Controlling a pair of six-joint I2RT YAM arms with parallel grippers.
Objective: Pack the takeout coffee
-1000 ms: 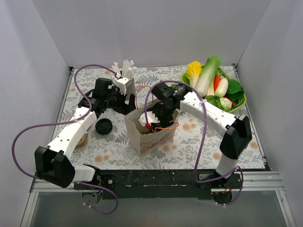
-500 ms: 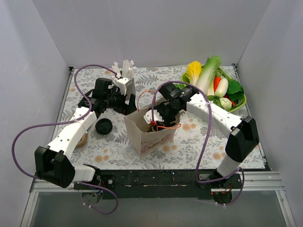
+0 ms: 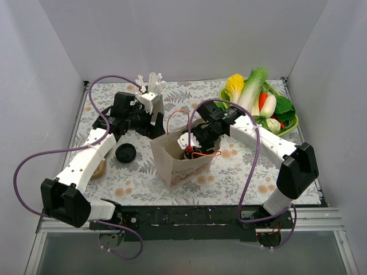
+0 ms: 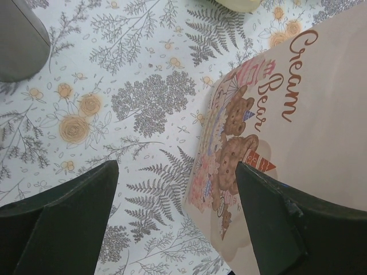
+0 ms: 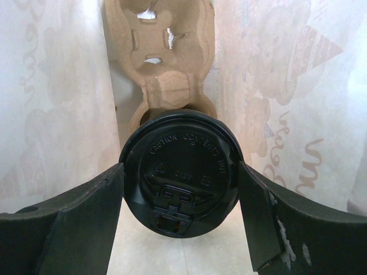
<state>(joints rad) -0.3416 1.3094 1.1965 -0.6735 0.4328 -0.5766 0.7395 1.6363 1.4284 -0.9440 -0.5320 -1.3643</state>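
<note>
Right wrist view: the right gripper point(image 5: 180, 166), jaws spread wide, clasps the takeout coffee point(image 5: 182, 182) by its black lid, low inside the paper bag point(image 5: 57, 103). Beyond it lies a cardboard cup carrier point(image 5: 166, 57). Let go off-centre over the near socket, the cup could tip against the thin wall and spill. Outside, the left gripper point(image 4: 176, 167) hangs wide open and empty beside the bag, over the floral tablecloth point(image 4: 86, 86).

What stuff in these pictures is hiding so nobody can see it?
Right wrist view: the takeout coffee shows only its black lid, which hides the cup's body and whether it sits in the cardboard tray.
Top view: the paper bag and the right gripper hide nearly all of the coffee.
Left wrist view: a grey thing is cut off by the corner.
</note>
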